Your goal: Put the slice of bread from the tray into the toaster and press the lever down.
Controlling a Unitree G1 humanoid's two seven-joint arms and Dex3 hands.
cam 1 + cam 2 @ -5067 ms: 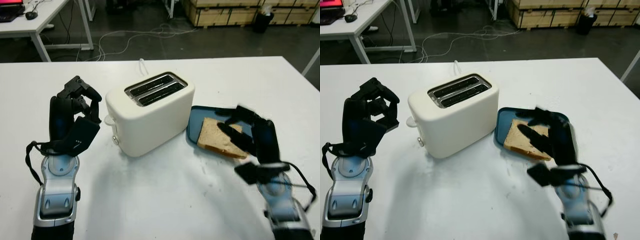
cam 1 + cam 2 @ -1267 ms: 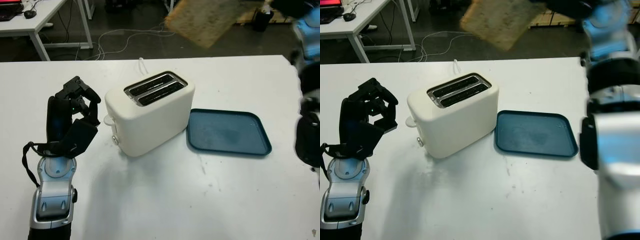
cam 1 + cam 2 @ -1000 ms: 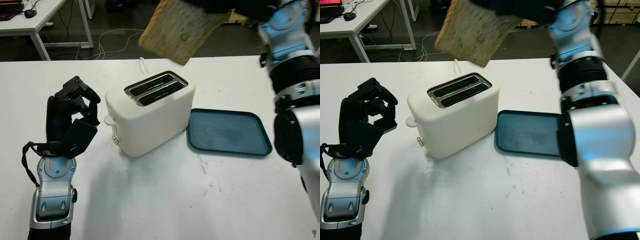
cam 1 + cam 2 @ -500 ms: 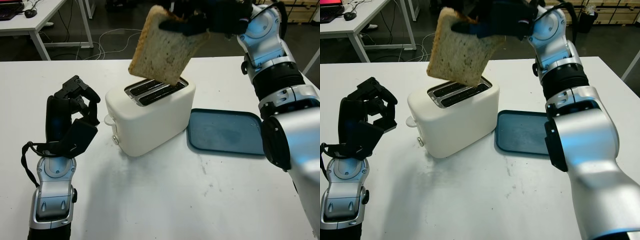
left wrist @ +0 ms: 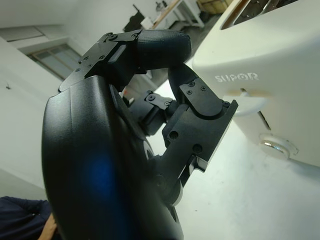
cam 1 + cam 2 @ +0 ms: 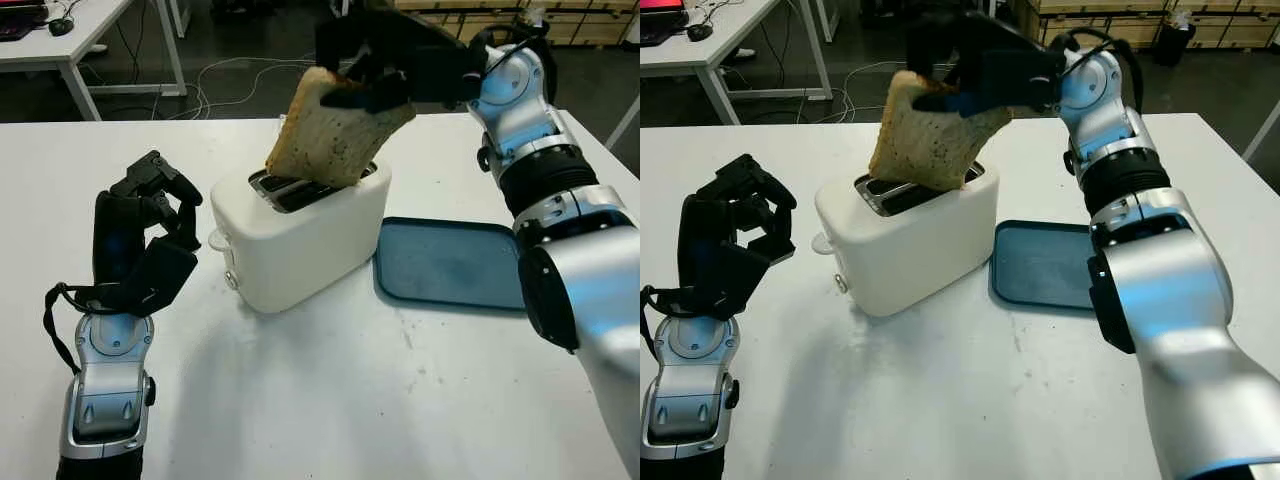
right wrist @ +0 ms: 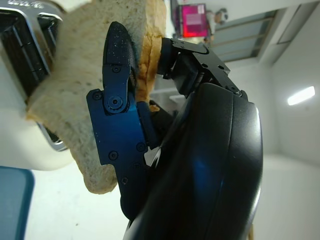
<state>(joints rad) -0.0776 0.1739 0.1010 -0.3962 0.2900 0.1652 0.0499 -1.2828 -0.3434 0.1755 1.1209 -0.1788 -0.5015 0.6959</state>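
My right hand [image 6: 370,80] is shut on the slice of bread [image 6: 335,130] and holds it tilted over the white toaster [image 6: 300,240]. The slice's lower edge sits at the toaster's slots [image 7: 25,45]; I cannot tell whether it is inside one. In the right wrist view the fingers [image 7: 117,100] clamp the bread [image 7: 75,105] from both sides. The blue tray [image 6: 450,265] lies empty to the right of the toaster. My left hand [image 6: 165,205] is raised to the left of the toaster, fingers curled, holding nothing. The toaster's lever [image 5: 245,102] is on the end facing it.
The white table [image 6: 330,400] has free room in front of the toaster and tray. Beyond its far edge are a dark floor with cables [image 6: 250,75], another table [image 6: 90,40] and wooden crates [image 6: 580,20].
My right hand has brought the bread down from high above the toaster to its slots. The tray has been empty throughout the last second. My left hand has not moved.
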